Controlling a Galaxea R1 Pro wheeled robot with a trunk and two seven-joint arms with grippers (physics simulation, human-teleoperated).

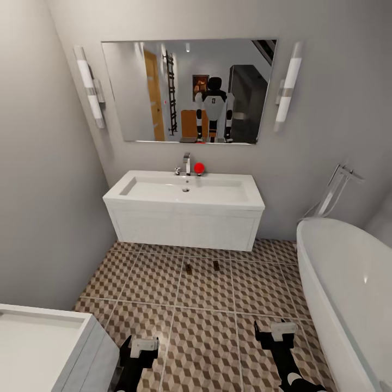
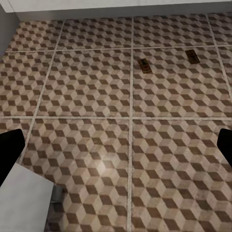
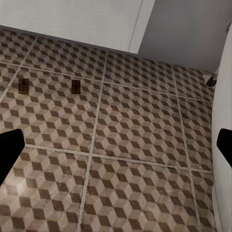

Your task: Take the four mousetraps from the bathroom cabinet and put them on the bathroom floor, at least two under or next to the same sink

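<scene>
- Facing the sink (image 1: 185, 209) from mid-room; two mousetraps (image 1: 189, 268) lie on the bathroom floor (image 1: 207, 332) at centre frame, just in front of the sink's lower edge, side by side but apart.
- Left wrist view shows the same pair in the upper right of the frame, first trap (image 2: 145, 65) and second trap (image 2: 193, 56); right wrist view has them at upper left (image 3: 23, 86) and (image 3: 76, 86).
- Left gripper (image 1: 142, 345), lower left of head view: fingers spread wide, nothing between them. Right gripper (image 1: 279, 331), lower right: likewise wide open and empty.
- Judgement: two of four placed beside the sink; the other two remain to be fetched from the cabinet.
- Judgement, doing it well: turn away slowly, keeping the arms clear of the tub (image 1: 348, 288) at right and the white unit (image 1: 49, 348) at lower left; set the later traps on this same tiled surface.
- Writing, brands, labels: none legible. Red round object (image 1: 199, 168) by the faucet carries no visible mark.
</scene>
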